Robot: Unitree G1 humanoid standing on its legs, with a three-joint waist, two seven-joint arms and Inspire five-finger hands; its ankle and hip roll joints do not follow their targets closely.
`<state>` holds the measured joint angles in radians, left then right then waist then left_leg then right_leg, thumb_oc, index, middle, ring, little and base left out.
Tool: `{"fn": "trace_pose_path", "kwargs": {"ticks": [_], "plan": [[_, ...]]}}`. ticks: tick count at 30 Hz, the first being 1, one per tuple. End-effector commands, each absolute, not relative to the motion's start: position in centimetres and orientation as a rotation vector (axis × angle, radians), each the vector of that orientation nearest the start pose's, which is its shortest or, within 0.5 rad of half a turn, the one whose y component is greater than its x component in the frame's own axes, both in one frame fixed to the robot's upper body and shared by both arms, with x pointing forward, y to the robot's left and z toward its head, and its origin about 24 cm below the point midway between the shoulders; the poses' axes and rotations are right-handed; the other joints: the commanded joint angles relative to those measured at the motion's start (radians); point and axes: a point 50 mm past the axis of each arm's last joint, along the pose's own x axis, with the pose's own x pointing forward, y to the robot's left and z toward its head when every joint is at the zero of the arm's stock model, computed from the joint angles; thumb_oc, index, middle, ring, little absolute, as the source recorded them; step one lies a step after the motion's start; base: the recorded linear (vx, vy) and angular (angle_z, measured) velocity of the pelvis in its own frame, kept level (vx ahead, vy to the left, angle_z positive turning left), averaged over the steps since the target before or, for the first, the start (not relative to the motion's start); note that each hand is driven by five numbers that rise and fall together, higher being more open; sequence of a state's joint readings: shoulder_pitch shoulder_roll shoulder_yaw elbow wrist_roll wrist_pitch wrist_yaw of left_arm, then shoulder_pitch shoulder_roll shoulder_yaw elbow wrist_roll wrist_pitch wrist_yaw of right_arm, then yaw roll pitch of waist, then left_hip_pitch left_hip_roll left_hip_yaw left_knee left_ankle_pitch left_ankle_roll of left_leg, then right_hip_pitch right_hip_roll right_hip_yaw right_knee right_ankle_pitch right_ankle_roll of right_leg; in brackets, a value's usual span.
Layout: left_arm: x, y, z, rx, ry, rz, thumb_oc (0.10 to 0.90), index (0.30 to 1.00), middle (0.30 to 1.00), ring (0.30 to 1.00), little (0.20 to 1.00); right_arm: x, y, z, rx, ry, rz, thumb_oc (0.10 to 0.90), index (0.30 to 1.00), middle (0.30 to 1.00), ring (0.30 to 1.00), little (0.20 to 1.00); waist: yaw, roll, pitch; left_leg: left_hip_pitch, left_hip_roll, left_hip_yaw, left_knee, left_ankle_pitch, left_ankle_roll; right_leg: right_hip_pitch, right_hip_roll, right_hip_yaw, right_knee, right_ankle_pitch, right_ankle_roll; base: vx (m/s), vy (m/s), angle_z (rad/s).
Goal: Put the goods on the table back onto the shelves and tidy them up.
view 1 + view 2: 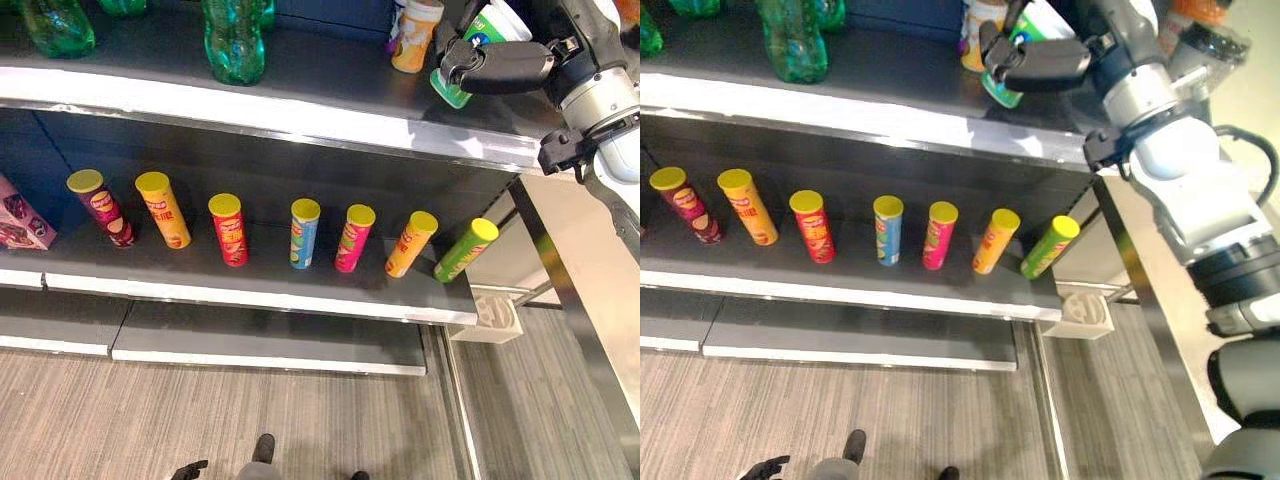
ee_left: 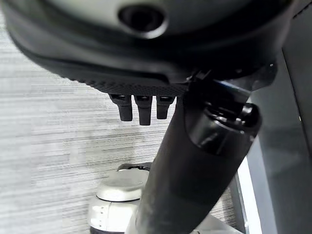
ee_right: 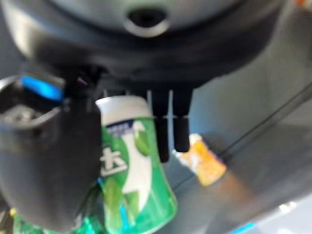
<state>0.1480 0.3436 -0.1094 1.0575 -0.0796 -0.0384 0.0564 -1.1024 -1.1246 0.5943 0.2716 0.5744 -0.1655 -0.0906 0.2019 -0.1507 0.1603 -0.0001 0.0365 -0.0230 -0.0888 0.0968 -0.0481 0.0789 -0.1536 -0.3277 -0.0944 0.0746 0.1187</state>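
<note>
Left hand [image 2: 141,105]: hanging low over the grey wood-grain floor [image 1: 250,420]; in its wrist view the fingers hang straight in a relaxed row, holding nothing. Lower shelf [image 1: 260,272]: a row of crisp tubes with yellow lids, all standing apart; maroon tube [image 1: 103,209], orange tube [image 1: 163,209], red tube [image 1: 229,230], blue tube [image 1: 304,233], pink tube [image 1: 353,239], a second orange tube [image 1: 410,244] and a lime-green tube [image 1: 465,250] at the right end. Upper shelf [image 1: 300,95]: green plastic bottles [image 1: 235,40] toward the left, a small orange-and-white cup [image 1: 415,35] further right. Right hand [image 1: 495,65]: raised over the right part of the upper shelf, thumb and fingers curled round a green-and-white cup [image 3: 134,170], which is held tilted, its base at or just above the shelf top and just beside the orange-and-white cup. Handling, by judgement: the cup looks light, thin-walled and smooth, likely to dent or slip under a hard squeeze; best held round the mid-body, as now, not at the lid. Views compared: the right wrist view shows the cup's printed side clamped between thumb and fingers, which the head views mostly hide behind the hand; the head views show the full shelf layout and the cup's place on it.
</note>
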Motion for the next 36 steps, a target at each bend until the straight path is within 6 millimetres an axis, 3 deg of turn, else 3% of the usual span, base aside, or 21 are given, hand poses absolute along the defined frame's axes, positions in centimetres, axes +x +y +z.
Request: {"fn": "trace_pose_path", "kwargs": {"ticks": [1,19,36], "plan": [[6.8,28.9,-14.1,0.382,1.147,0.194,0.8,0.9,0.9,0.9,0.9,31.7,-21.9,40.2,-0.623,-0.872,0.046,0.4,0.3,0.3,0.3,0.3,0.028,-0.023,-0.062,0.003,0.025,-0.036,0.002,-0.084,-0.043,0.0,-0.062,-0.032,0.026,-0.015,0.073,0.01,-0.004,0.09],[6.5,29.7,-13.9,0.39,1.153,0.21,0.8,0.9,0.9,0.9,0.9,33.3,-23.0,39.6,-0.66,-0.772,0.0,0.4,0.3,0.3,0.3,0.3,0.04,-0.048,-0.053,-0.001,0.02,-0.028,0.002,-0.092,-0.041,-0.008,-0.071,-0.036,0.024,-0.002,0.078,0.0,-0.001,0.02],[6.7,29.9,-13.8,0.39,1.145,0.228,0.8,0.9,0.9,0.9,0.9,34.0,-22.5,39.7,-0.654,-0.789,-0.054,0.4,0.3,0.3,0.3,0.3,0.059,-0.069,-0.036,-0.01,0.02,-0.042,0.002,-0.092,-0.038,-0.011,-0.07,-0.046,0.027,-0.003,0.078,0.0,-0.004,0.01]]}}
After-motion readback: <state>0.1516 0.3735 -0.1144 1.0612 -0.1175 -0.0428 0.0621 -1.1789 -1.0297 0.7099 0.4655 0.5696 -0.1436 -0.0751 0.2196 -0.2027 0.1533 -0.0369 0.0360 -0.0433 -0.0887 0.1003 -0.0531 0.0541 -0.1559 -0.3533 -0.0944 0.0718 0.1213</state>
